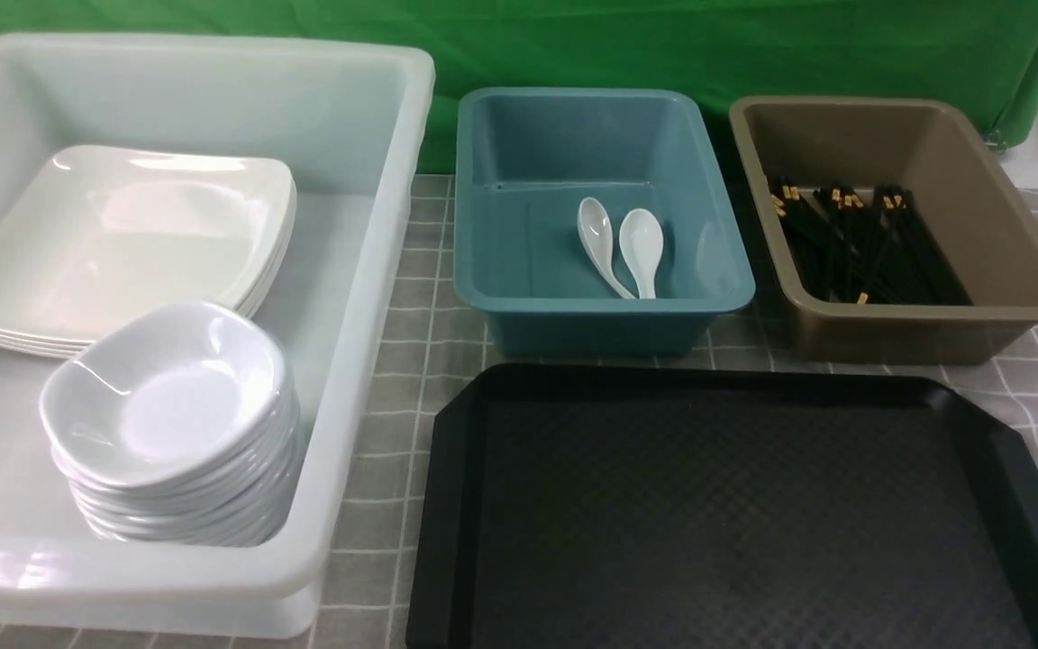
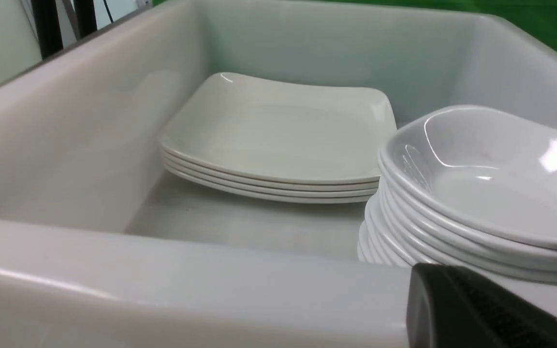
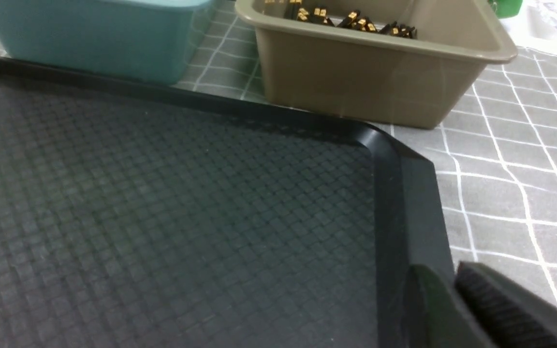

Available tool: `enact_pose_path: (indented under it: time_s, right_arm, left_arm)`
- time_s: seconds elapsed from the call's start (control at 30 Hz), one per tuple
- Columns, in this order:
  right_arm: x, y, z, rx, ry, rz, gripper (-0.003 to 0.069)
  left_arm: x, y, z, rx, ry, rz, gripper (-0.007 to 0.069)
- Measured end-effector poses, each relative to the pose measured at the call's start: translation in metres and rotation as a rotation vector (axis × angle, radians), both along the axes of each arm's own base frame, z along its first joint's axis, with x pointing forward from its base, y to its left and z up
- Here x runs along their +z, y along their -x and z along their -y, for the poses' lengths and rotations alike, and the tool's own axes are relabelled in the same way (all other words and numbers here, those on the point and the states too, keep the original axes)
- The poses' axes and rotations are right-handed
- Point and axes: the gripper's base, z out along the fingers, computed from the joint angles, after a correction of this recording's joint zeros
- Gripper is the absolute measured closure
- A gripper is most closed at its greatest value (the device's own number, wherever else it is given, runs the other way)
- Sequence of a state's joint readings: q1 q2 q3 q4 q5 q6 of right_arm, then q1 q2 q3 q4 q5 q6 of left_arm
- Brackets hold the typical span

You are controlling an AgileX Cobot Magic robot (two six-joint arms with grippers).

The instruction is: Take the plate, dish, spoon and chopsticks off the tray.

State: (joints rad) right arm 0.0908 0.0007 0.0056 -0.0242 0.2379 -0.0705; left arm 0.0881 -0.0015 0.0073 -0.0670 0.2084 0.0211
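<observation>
The large black rectangular plastic tray [image 1: 735, 514] with cut-off corners and a diamond-textured floor lies at the near edge of the table [image 1: 429, 342], towards its right, and nothing rests on what shows of its floor. The large glossy white square plate [image 1: 122, 243] tops a stack in the big translucent white bin [image 1: 366, 297] at the left edge, with the small white wavy-rimmed dish [image 1: 163, 397] on a taller stack just nearer in the same bin. Two short white soup spoons [image 1: 623, 243] lie side by side in the teal tub [image 1: 600, 306] beyond the tray, handles towards the near edge; the long thin black chopsticks [image 1: 861, 243] lie in the brown tub [image 1: 906, 306] towards the far right corner, gold-banded ends towards the far edge. So the clearing looks done. The left hand [image 2: 481, 314] sits low outside the bin's near wall, level with the dish stack; the right hand [image 3: 481, 314] hangs low over the tray's right rim. Only a dark fingertip of each shows; the left is shut, but I cannot tell how far the right is open; neither visibly holds anything.
</observation>
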Motion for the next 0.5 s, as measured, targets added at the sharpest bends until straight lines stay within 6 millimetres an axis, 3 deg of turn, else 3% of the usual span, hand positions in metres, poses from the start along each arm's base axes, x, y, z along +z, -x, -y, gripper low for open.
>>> enact_pose_path:
  time_s: [0.5]
  right_arm:
    - [0.0003,-0.0001,0.0,0.0,0.0,0.003,0.0498]
  left_arm:
    - [0.0,0.0001,-0.0006,0.003,-0.028,-0.003,0.0616]
